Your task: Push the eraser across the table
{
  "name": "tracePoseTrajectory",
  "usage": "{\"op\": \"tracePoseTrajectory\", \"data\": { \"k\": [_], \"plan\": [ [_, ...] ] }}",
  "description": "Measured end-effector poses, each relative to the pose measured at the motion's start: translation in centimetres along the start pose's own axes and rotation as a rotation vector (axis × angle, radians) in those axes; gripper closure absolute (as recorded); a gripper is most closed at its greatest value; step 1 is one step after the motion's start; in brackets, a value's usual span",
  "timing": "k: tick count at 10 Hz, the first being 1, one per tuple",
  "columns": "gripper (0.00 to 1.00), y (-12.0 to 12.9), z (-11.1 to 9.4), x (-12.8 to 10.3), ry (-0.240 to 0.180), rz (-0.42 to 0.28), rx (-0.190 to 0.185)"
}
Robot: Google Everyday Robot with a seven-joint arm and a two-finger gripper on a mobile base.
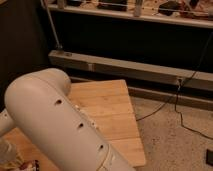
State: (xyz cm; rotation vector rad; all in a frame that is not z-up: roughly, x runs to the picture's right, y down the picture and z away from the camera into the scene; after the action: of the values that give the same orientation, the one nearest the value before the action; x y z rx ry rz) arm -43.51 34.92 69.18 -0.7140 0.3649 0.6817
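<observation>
My arm (60,125) blocks the bench (112,107); my tool is partly in sight and the eraser is out of sight. Erasers are probably light and grippy, so I'd push low on its side.

A speckled grey-beige terrazzo floor (172,142) fills the lower right, crossed by thin black cables (186,102). Behind runs a long grey metal rail (135,67) under a dark black panel wall (130,42), with a cluttered metal-framed shelf (135,12) along the top. The gripper is partly in view.

End effector partly in view; table (112,107) half behind arm (55,120).
</observation>
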Motion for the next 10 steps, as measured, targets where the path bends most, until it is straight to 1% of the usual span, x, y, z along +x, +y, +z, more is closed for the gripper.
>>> {"op": "tracePoseTrajectory", "data": {
  "k": [1, 2, 4, 5, 7, 8, 9, 10],
  "plan": [
    [1.00, 0.1, 0.0, 0.0, 0.001, -0.008, -0.001],
    [1.00, 0.2, 0.0, 0.4, 0.013, -0.013, -0.005],
    [1.00, 0.4, -0.4, 2.2, 0.073, -0.035, -0.008],
    [1.00, 0.5, -0.8, 3.7, 0.113, -0.053, -0.010],
    [1.00, 0.7, -2.1, 6.1, 0.175, -0.085, -0.017],
    [1.00, 0.8, -3.0, 7.1, 0.196, -0.100, -0.027],
    [1.00, 0.8, -3.8, 7.3, 0.196, -0.099, -0.030],
    [1.00, 0.7, -4.2, 7.0, 0.185, -0.092, -0.033]
  ]
}}
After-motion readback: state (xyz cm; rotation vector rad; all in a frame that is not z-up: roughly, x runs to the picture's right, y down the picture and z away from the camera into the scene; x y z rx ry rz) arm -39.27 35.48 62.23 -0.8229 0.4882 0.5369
